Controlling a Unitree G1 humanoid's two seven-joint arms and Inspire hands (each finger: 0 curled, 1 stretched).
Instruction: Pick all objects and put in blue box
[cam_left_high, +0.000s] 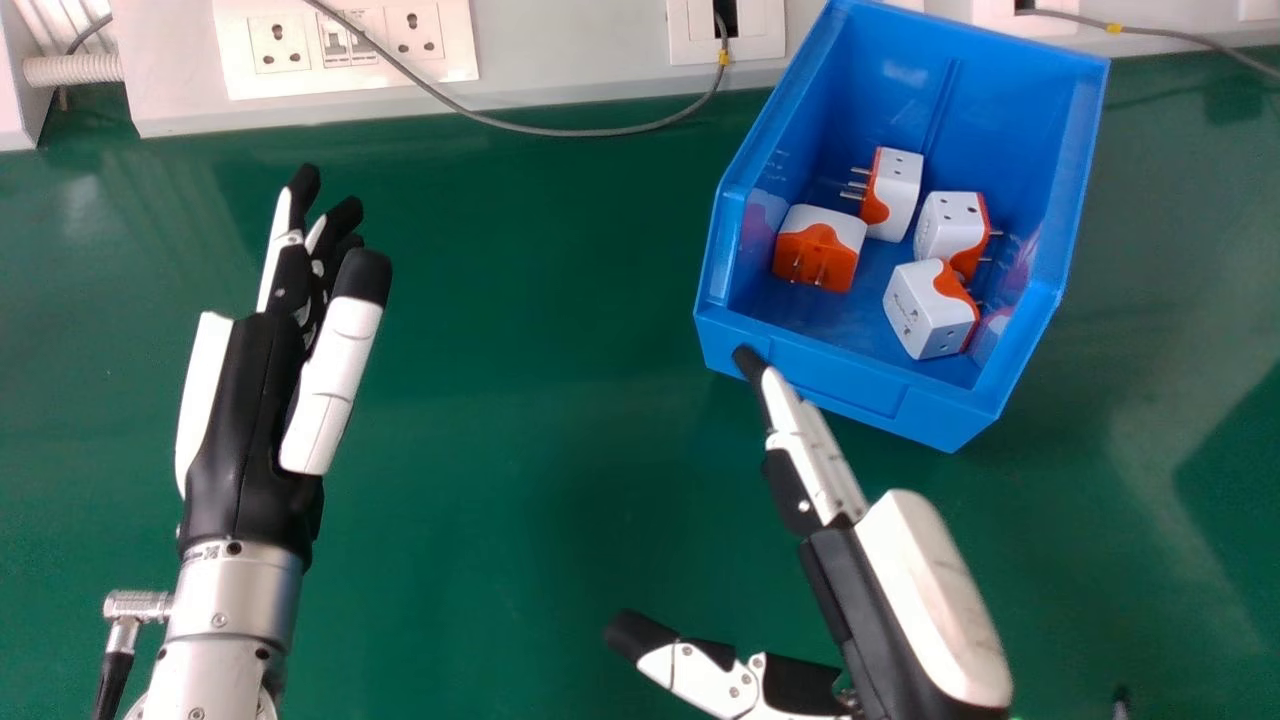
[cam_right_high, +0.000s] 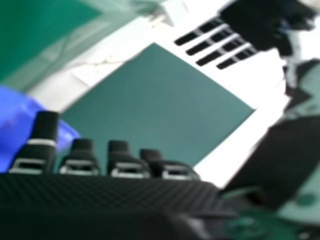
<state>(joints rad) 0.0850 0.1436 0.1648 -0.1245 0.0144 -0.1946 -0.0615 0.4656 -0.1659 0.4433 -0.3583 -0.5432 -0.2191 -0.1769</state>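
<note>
My left hand (cam_left_high: 255, 400) is at the left of the head view, its fingers straight and holding nothing. At the lower right, my right hand (cam_left_high: 860, 560) is open and empty, its fingertips by the near wall of the blue box (cam_left_high: 820, 372), thumb spread to the left. Several white and orange plug adapters lie inside the box, among them one at its left side (cam_left_high: 820, 248) and one nearest the front (cam_left_high: 930, 308). In the right hand view, fingers of my right hand (cam_right_high: 80, 159) show near the blue box (cam_right_high: 15, 120).
A green table (cam_left_high: 540, 350) lies under both hands. Along its back run a white panel with sockets (cam_left_high: 345, 45) and a grey cable (cam_left_high: 560, 131). A small dark object (cam_left_high: 1121, 700) is at the lower right edge.
</note>
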